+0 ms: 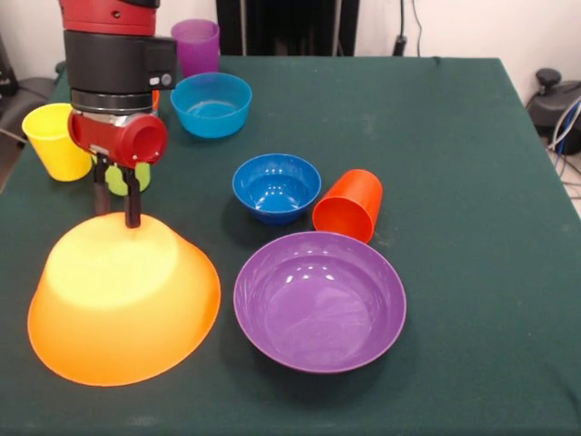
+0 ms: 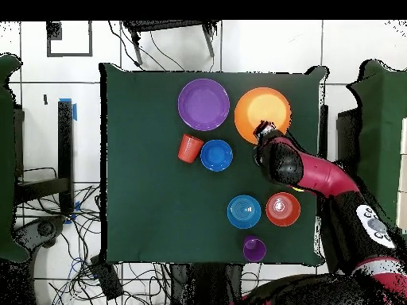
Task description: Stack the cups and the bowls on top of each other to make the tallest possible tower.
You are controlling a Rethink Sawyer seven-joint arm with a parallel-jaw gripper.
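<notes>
The very large yellow-orange bowl (image 1: 123,300) (image 2: 262,111) lies upside down at the front left. My gripper (image 1: 116,216) (image 2: 260,132) hangs over the far edge of its raised base, fingers (image 1: 133,202) apart and open, tips about touching the bowl. To its right the wide purple bowl (image 1: 320,300) (image 2: 203,104) sits upright and empty. The orange-red cup (image 1: 349,205) (image 2: 189,148) lies on its side beside the dark blue bowl (image 1: 276,186) (image 2: 216,155). No tower stands.
A light blue bowl (image 1: 211,104) (image 2: 244,211), a purple cup (image 1: 196,45) (image 2: 254,249) and a yellow cup (image 1: 54,141) stand at the back. A small orange bowl (image 2: 282,209) sits near the arm. Something lime green (image 1: 116,179) shows behind my fingers.
</notes>
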